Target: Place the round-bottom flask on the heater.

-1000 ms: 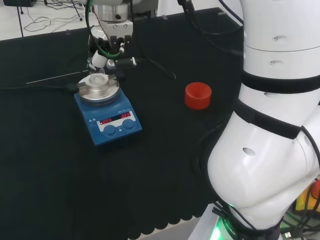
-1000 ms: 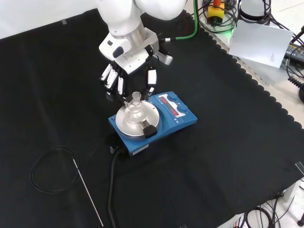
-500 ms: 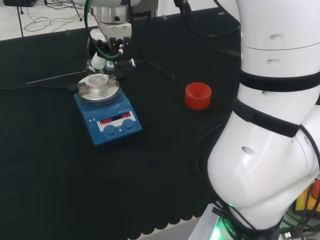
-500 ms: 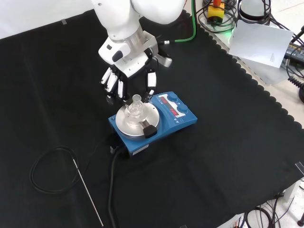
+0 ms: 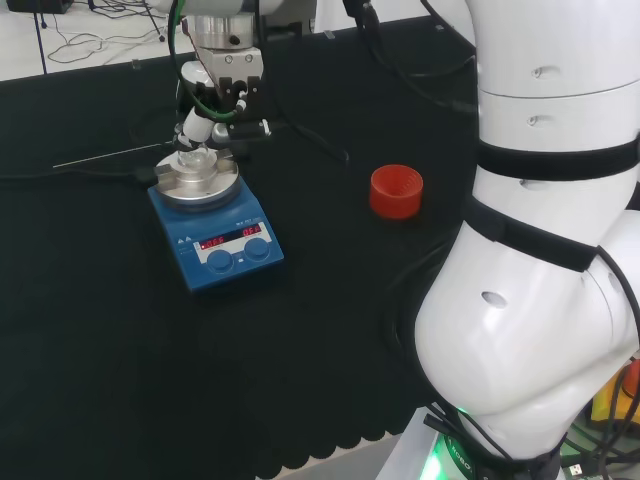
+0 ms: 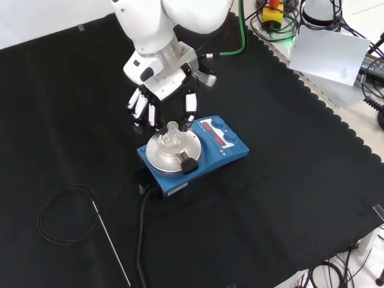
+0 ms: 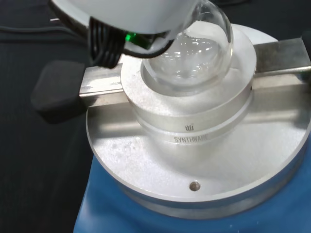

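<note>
The hand [image 6: 161, 96] hangs just above and behind the heater [image 6: 193, 153] in the front view, its fingers [image 6: 191, 103] straight and spread, pointing down. It still holds the flask: the neck lies between the fingers, and no clear gap shows between the fingertips and the flask [image 6: 172, 135]. In the head view the hand [image 5: 212, 118] sits just beyond the heater [image 5: 215, 230], close over the flask's neck.

The flask stands upright in the round metal block on the heater's top plate. The wrist view shows its clear bulb [image 7: 189, 58] seated in the block's hollow, with a metal bar crossing under the block and a black knob at the bar's end.

A red ring [image 5: 396, 190] stands on the bench [image 5: 100, 350] well to the right of the heater in the head view. A thin rod [image 6: 111, 243] and a coiled black cable [image 6: 66, 213] lie on the cloth nearer the front view's lower left.

Against the frame a second back, the hand has barely moved; the flask and heater have not shifted.
</note>
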Motion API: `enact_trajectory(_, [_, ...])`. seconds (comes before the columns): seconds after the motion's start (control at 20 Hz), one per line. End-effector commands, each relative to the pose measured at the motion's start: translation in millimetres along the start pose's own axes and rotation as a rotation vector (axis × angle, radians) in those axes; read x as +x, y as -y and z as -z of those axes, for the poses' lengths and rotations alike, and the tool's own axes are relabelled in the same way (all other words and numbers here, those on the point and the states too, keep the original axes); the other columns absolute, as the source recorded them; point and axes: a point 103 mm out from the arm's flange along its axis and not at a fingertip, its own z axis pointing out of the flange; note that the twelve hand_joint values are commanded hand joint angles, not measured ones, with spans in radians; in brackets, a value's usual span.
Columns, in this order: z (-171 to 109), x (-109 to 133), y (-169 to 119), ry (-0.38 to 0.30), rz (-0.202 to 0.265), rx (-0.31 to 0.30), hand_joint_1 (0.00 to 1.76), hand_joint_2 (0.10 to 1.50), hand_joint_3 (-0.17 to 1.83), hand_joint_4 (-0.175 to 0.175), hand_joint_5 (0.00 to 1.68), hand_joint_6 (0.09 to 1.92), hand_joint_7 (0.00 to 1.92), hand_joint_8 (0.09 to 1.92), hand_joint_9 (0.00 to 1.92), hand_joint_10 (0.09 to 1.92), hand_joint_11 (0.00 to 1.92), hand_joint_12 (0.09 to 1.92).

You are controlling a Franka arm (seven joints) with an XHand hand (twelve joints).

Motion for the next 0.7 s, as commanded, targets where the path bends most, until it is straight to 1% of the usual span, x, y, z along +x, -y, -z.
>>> enact_trajectory(0.05, [-2.3, -3.3, 0.1, -0.007, -0.015, 0.02, 1.09, 0.75, 0.6, 0.137, 1.13, 0.9, 0.39, 0.71, 0.61, 0.62, 0.37, 1.35])
enact_trajectory(0.1, [-2.4, -3.8, 0.1, -0.01, -0.017, 0.025, 1.08, 0.8, 0.5, 0.141, 1.1, 0.9, 0.37, 0.72, 0.59, 0.64, 0.36, 1.35])
enact_trajectory(0.15, [-2.3, -4.0, 0.1, -0.01, -0.018, 0.029, 1.05, 0.79, 0.49, 0.06, 1.03, 0.88, 0.36, 0.72, 0.58, 0.64, 0.36, 1.35])
enact_trajectory(0.2, [-2.3, -4.6, 0.2, -0.01, -0.02, 0.032, 1.02, 0.75, 0.54, -0.012, 0.98, 0.87, 0.35, 0.72, 0.57, 0.65, 0.35, 1.35])
enact_trajectory(0.25, [-2.4, -4.8, 0.4, -0.01, -0.021, 0.034, 1.0, 0.7, 0.6, -0.054, 0.93, 0.86, 0.34, 0.72, 0.56, 0.65, 0.34, 1.35])
enact_trajectory(0.3, [-2.3, -5.1, 0.7, -0.012, -0.022, 0.035, 0.99, 0.67, 0.63, -0.075, 0.9, 0.85, 0.33, 0.71, 0.55, 0.66, 0.34, 1.35])
enact_trajectory(0.35, [-2.1, -5.6, 1.0, -0.012, -0.022, 0.036, 0.98, 0.66, 0.66, -0.083, 0.87, 0.84, 0.32, 0.71, 0.54, 0.66, 0.33, 1.36])
enact_trajectory(0.45, [-0.5, -5.5, 1.8, -0.011, -0.021, 0.036, 0.97, 0.63, 0.68, -0.082, 0.79, 0.83, 0.3, 0.71, 0.53, 0.66, 0.31, 1.36])
enact_trajectory(0.7, [3.8, -5.9, 6.9, -0.018, -0.022, 0.048, 0.94, 0.6, 0.68, -0.061, 0.58, 0.76, 0.26, 0.71, 0.49, 0.67, 0.27, 1.38])
